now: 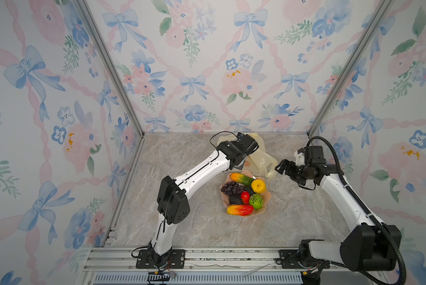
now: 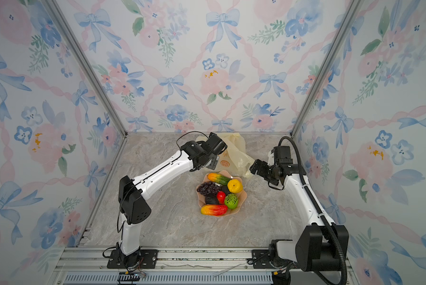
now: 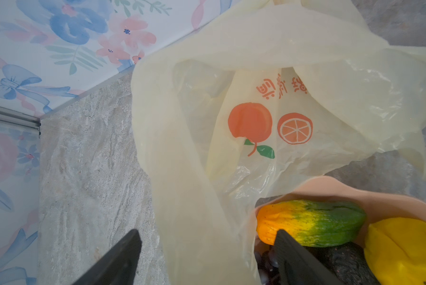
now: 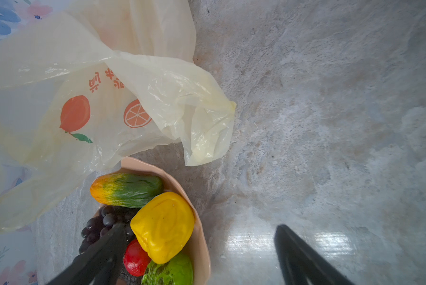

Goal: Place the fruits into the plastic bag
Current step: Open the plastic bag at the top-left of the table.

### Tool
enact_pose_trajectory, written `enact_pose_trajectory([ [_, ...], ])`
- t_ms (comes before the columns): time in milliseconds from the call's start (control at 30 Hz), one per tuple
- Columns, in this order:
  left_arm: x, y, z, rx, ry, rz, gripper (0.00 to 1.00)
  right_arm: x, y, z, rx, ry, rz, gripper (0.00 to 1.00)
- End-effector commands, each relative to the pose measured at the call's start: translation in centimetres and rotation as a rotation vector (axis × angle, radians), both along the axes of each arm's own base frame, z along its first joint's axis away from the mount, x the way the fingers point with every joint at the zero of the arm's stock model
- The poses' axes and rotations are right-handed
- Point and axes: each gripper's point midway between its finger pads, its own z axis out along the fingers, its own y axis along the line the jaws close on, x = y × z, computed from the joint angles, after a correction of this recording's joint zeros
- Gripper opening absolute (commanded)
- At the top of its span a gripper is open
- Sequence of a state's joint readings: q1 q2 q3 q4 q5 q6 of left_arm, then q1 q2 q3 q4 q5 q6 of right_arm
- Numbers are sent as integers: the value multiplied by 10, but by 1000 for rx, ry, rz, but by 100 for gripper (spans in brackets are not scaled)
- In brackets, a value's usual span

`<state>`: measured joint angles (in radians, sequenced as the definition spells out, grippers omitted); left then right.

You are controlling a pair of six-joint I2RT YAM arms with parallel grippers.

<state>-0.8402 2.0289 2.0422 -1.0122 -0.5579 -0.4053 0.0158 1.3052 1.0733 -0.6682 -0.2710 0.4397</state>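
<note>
The fruits lie heaped in a pink scalloped dish (image 1: 268,195): an orange-green mango (image 1: 241,178), a yellow citrus (image 1: 258,185), purple grapes (image 1: 232,188), a bumpy green ball (image 1: 255,200), a dark avocado (image 1: 236,200) and a red-yellow mango (image 1: 239,209). Just behind the dish, the pale-yellow plastic bag (image 1: 262,158) lies crumpled on the table. My left gripper (image 3: 207,233) hangs open over the bag's near edge, a strip of bag (image 3: 194,197) between its spread fingers without touching them. My right gripper (image 4: 200,226) is open and empty, hovering to the right of the bag (image 4: 133,98) and the dish.
The marble table (image 1: 194,222) is walled by floral panels on three sides, and the bag lies close to the back wall. A metal rail (image 1: 207,256) with both arm bases runs along the front edge.
</note>
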Motion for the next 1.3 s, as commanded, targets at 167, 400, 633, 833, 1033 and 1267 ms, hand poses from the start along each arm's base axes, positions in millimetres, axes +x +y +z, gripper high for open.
enact_pose_trajectory([
  [167,4,-10,-21,-6,55,-5,73,-12,-10,-4,1,8,-4,96],
  [400,7,-11,-21,2,51,-15,23,-16,-12,-4,7,9,-13,96],
  [633,4,-9,-20,11,52,-19,0,-9,-13,-10,23,35,-48,96],
  [833,2,-7,-18,12,50,-22,0,18,-16,-24,11,67,-62,96],
  [1033,1,-9,-22,13,66,-37,0,50,-11,-58,40,92,-50,96],
  [1267,2,-6,-21,16,68,-40,0,82,6,-75,124,39,15,96],
])
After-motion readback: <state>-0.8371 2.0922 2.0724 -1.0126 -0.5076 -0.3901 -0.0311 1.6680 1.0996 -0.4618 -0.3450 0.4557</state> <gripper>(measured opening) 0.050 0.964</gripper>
